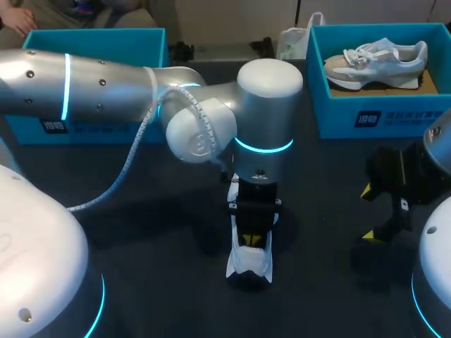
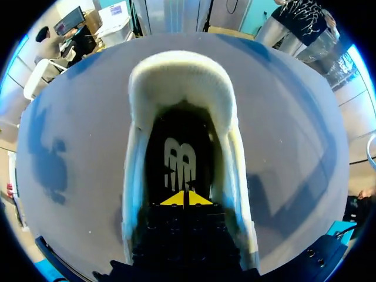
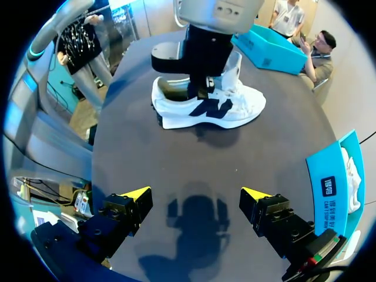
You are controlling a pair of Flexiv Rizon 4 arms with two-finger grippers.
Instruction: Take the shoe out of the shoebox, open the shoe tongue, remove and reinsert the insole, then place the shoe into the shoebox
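A white sneaker [image 1: 248,259] with a dark side logo stands upright on the dark table, mid-front. My left arm reaches over it from the left. Its gripper [image 1: 251,241] points straight down into the shoe's mouth. In the left wrist view the yellow tips of that gripper [image 2: 185,198] are shut together, resting on the black insole [image 2: 179,158] inside the heel collar [image 2: 182,76]; whether they pinch it is unclear. My right gripper [image 1: 368,213] stands open and empty at the right. From the right wrist view, the gripper [image 3: 197,197] faces the sneaker [image 3: 205,106] across bare table.
A blue shoebox [image 1: 380,113] at the back right holds a second pale sneaker [image 1: 377,60]. Another blue shoebox [image 1: 99,42] sits at the back left, partly behind my left arm. A white bag [image 1: 296,39] lies between the boxes at the far edge.
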